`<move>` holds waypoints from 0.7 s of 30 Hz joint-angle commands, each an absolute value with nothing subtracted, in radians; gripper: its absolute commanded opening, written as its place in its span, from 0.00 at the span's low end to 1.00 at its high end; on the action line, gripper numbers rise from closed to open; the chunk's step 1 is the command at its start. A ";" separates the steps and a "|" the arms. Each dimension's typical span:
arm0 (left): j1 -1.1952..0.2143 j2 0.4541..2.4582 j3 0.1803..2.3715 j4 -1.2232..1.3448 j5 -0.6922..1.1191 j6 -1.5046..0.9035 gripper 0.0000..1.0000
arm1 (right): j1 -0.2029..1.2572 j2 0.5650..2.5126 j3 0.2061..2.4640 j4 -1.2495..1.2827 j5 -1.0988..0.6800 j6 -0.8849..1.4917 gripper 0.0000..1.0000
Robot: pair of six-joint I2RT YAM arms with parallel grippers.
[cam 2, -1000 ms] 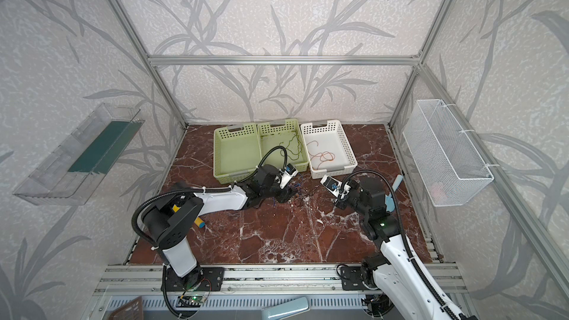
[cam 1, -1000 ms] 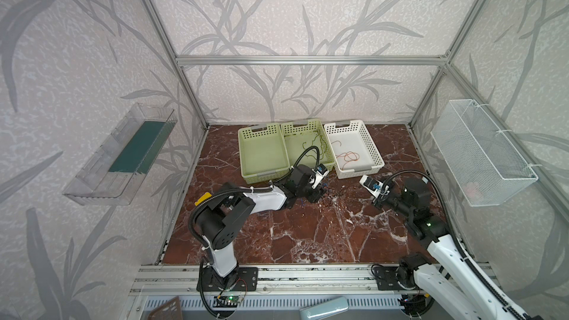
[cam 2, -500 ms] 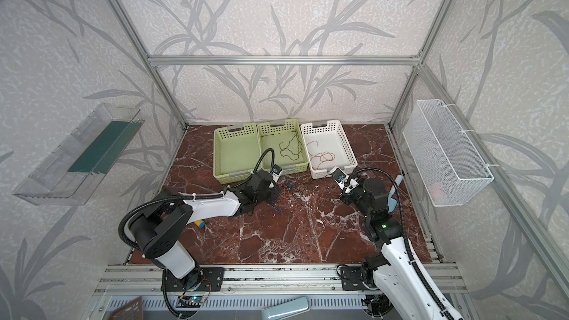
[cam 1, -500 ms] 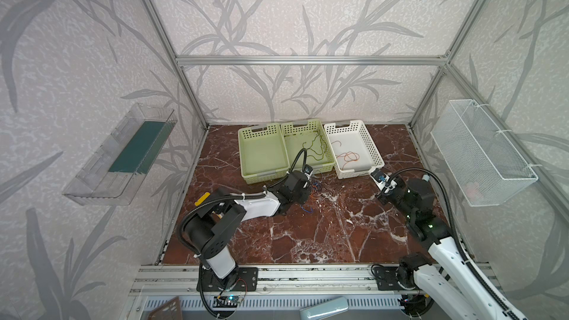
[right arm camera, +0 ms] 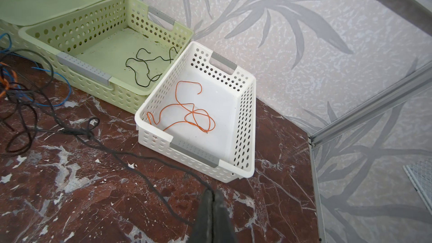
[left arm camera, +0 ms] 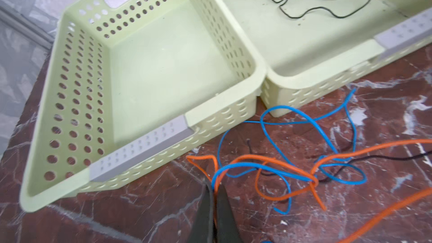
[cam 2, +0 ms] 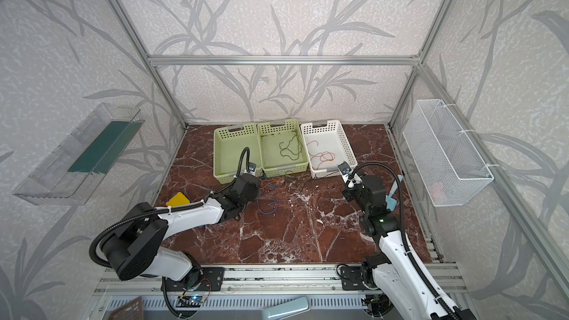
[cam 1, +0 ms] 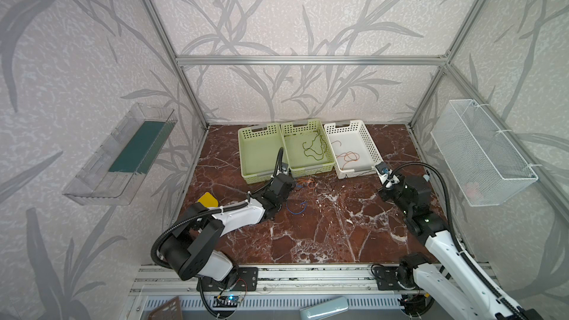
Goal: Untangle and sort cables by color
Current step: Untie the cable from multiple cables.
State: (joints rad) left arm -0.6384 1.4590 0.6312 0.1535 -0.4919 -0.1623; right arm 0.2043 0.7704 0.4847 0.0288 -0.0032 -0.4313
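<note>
While the left tool (left arm camera: 214, 190) pinches thin blue and orange cables (left arm camera: 245, 164), the right tool (right arm camera: 212, 195) pinches a thin dark cable (right arm camera: 149, 158).
The knot (left arm camera: 314, 181) sits just ahead of the left tool; the limp, light strands look snag-prone, so free ends suit better.

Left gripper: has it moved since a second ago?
Yes. In a top view the left gripper has shifted sideways from the front of the middle green basket to the near corner of the empty green basket.

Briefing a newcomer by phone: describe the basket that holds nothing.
Three perforated baskets line the back wall of the marble table. Take the pale green basket farthest from the white basket; unlike the green neighbour holding a dark cable, it is empty.
</note>
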 commanded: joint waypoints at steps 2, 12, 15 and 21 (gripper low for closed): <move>-0.612 1.413 0.597 0.130 -0.550 -0.215 0.00 | 0.178 0.768 0.479 0.022 0.076 -0.381 0.00; -0.611 1.392 0.592 0.103 -0.606 -0.225 0.00 | 0.139 0.779 0.501 -0.033 0.182 -0.368 0.00; -0.610 1.395 0.596 0.100 -0.599 -0.220 0.00 | 0.096 0.768 0.502 -0.046 0.171 -0.360 0.00; -0.612 1.369 0.584 0.176 -0.403 -0.133 0.02 | 0.089 0.729 0.456 0.034 -0.119 -0.427 0.00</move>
State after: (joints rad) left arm -0.6140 1.4105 0.5987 0.1318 -0.5133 -0.1722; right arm 0.0910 0.7502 0.4786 -0.0170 0.0502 -0.3958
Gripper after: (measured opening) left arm 0.053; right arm 0.049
